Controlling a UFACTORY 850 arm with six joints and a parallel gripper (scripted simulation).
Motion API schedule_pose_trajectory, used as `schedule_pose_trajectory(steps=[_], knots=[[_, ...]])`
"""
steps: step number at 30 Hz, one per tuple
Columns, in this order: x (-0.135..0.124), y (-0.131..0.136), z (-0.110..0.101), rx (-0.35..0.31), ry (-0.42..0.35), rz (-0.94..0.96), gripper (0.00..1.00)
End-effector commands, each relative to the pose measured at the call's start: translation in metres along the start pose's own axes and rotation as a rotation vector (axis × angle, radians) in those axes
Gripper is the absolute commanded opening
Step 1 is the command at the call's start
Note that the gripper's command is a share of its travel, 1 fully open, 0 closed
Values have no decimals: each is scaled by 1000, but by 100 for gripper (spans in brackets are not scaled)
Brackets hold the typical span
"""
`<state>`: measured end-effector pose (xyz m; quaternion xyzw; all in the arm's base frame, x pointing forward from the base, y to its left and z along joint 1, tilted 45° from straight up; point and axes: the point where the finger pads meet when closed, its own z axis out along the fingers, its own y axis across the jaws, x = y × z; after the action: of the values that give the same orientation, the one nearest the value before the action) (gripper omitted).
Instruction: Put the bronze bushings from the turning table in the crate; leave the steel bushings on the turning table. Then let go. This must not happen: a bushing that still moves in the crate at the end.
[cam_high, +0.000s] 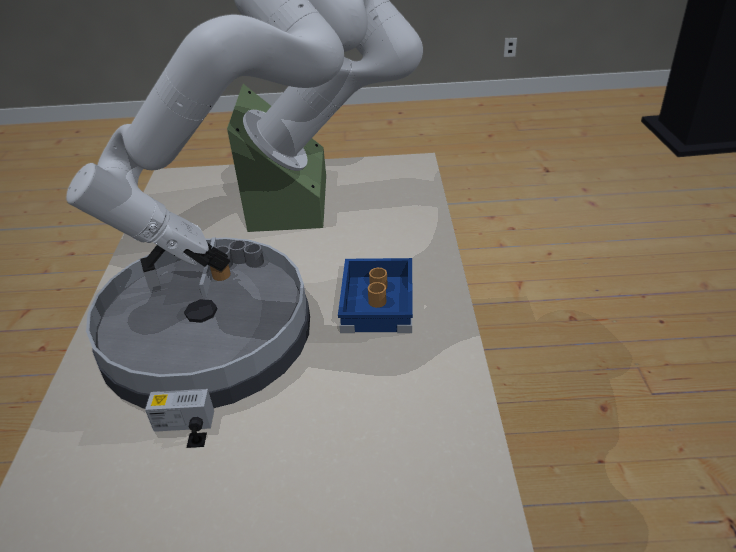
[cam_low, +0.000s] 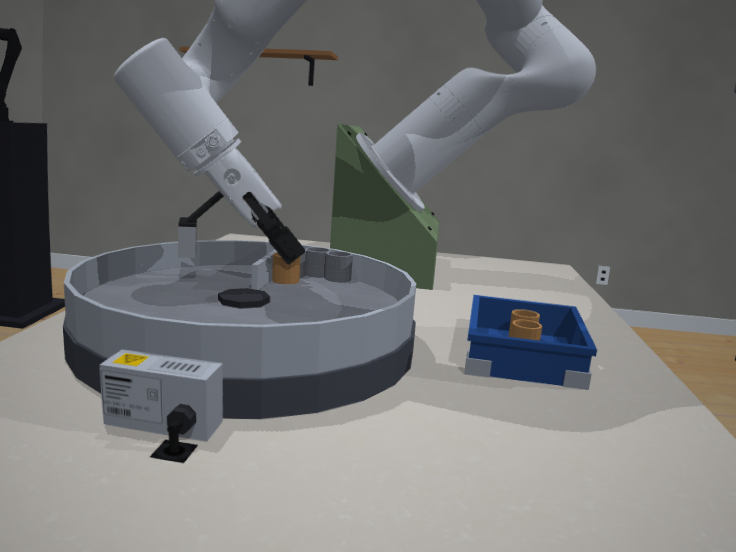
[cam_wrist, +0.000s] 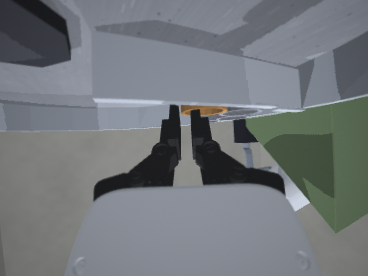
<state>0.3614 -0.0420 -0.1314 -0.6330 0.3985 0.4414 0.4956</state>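
A bronze bushing (cam_high: 220, 273) (cam_low: 285, 273) (cam_wrist: 215, 110) stands on the grey turning table (cam_high: 178, 356) (cam_low: 249, 350), beside an upright divider. Three steel bushings stand behind and right of it: one (cam_high: 253, 255) (cam_low: 338, 267) at the right, one (cam_high: 237, 250) (cam_low: 315, 262) in the middle, and one mostly hidden by the gripper. Two bronze bushings (cam_high: 376, 295) (cam_low: 525, 330) stand in the blue crate (cam_high: 375, 314) (cam_low: 529, 346). My gripper (cam_high: 222, 263) (cam_low: 291, 256) (cam_wrist: 185, 116) is tilted, its tips at the table bushing's upper rim. The fingers are narrowly open, with nothing held; exact contact is unclear.
The divider (cam_high: 203, 283) (cam_low: 259, 274) is close to the fingers. A raised rim surrounds the turning table, with a black hub (cam_high: 200, 310) (cam_low: 243, 297) at its centre. A grey block on a black arm (cam_high: 153, 279) (cam_low: 187, 239) hangs at the left. The green robot base (cam_high: 282, 202) (cam_low: 380, 237) (cam_wrist: 345, 165) stands behind.
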Motion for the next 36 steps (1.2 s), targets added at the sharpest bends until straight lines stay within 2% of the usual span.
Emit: schedule_pose_trajectory(steps=[1,2,36], knots=[[0,0,-1,0,1,-1,10],[0,0,-1,0,1,-1,0],[0,-1,-1,0,1,-1,0]])
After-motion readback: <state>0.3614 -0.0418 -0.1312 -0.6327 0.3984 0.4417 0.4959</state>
